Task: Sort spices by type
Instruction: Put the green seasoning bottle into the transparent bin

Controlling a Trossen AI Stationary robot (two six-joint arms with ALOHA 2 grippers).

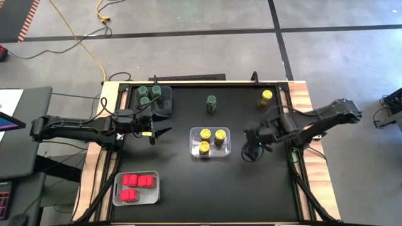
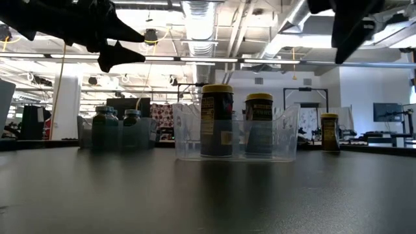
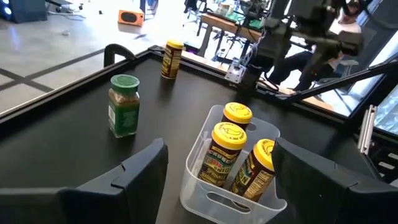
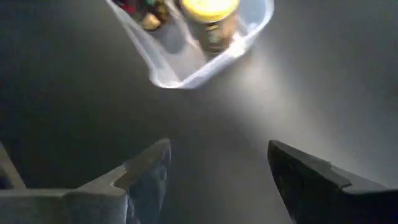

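Note:
Both grippers hover open above the black table and touch nothing. My left gripper point(image 1: 160, 133) point(image 3: 219, 149) is left of the clear bin point(image 1: 225, 152) holding three yellow-lidded jars point(image 1: 205, 134) point(image 3: 228, 144). My right gripper point(image 1: 251, 154) point(image 4: 219, 149) is right of that bin, pointing down at bare table. One green-lidded jar point(image 1: 211, 104) point(image 3: 124, 104) and one yellow-lidded jar point(image 1: 266, 98) point(image 3: 171, 59) stand alone on their bases near the far edge. Three green-lidded jars point(image 1: 151, 95) sit in a bin at the far left. Red blocks point(image 1: 137, 183) lie in a bin point(image 1: 154, 196) at the near left.
The table has a raised rim point(image 1: 188, 83) with wooden side boards point(image 1: 311, 119). Bare table lies between the centre bin and the near edge, and right of the bin. In the low view both grippers point(image 2: 117, 49) point(image 2: 348, 39) hang well above the jar tops.

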